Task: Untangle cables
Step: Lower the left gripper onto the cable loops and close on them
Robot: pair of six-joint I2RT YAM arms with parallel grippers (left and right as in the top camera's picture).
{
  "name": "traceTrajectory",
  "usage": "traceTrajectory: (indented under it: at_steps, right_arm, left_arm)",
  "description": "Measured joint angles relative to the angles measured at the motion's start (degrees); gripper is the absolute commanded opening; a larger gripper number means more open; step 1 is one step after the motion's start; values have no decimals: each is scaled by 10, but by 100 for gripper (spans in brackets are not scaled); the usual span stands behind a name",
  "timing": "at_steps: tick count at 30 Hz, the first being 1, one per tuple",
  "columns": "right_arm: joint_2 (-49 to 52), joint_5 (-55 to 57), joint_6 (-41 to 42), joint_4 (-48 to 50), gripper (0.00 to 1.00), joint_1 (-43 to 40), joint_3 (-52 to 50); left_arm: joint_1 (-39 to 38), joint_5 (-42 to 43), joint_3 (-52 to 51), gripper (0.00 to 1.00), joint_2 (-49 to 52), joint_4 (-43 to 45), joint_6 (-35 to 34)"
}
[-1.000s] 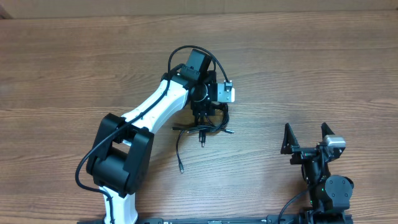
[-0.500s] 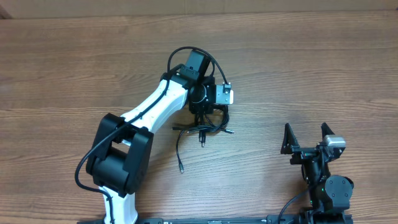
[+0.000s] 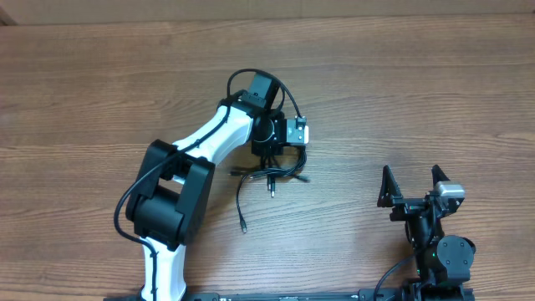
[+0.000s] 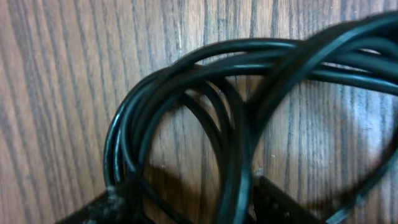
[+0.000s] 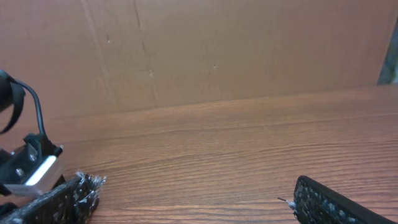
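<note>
Left jaws are apart and point straight down over the cables (image 3: 280, 175), which lie in a small black heap near the middle of the wooden surface (image 3: 418, 92). Up close in the left wrist view, the two dark fingertips (image 4: 121, 202) sit at the 6 o'clock edge, one on each side. Loops of cable run between them, and one thick loop goes right down the gap. I cannot tell if the fingertips touch any strand. From above, the white left arm (image 3: 219, 132) reaches from 7 o'clock up to the heap. Two loose ends stick out of the heap toward 6 o'clock. One is short with a small plug (image 3: 272, 191). The other is longer and curves down to its own tip at about 7 o'clock of the heap. Right jaws are wide apart too and hold nothing. Their two black fingers (image 3: 386, 187) point toward 12 o'clock. The right arm (image 3: 439, 251) sits at 4 o'clock on the surface, well apart from the cables. In the right wrist view both fingers show at the bottom, with wood and a brown cardboard wall (image 5: 217, 50) past them.
</note>
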Motion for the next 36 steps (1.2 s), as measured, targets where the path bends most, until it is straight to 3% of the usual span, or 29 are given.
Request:
traceTrajectory:
  at_steps: [6,9,11,13,15,19,21,22,26,32,34,36]
  right_arm:
    - [0,0,0,1,100,0,0]
    - [0,0,0,1,100,0,0]
    - [0,0,0,0,100,0,0]
    - [0,0,0,1,100,0,0]
    - [0,0,0,0,100,0,0]
    - [0,0,0,0,100,0,0]
    - [0,0,0,0,100,0,0]
    - [0,0,0,0,100,0,0]
    - [0,0,0,0,100,0,0]
    - [0,0,0,0,100,0,0]
    - [0,0,0,0,100,0,0]
    - [0,0,0,1,100,0,0]
  left_arm:
    - [0,5,0,6,0,5,5]
    - [0,5,0,4,0,5,5]
    - [0,6,2,8,0,5,2]
    - [0,6,5,34,0,4,-5]
    - [0,6,8,45,0,2,-14]
    - [0,6,13,47,-15,-5,-25]
    - [0,6,14,40,-24,-5,-26]
    - [0,6,14,31,-29,-5,-26]
    - [0,7,16,29,-37,-9,-28]
    - [0,7,17,59,-37,-17,-30]
    - [0,7,17,62,-37,-23,-31]
    - [0,7,17,55,-37,-28,-30]
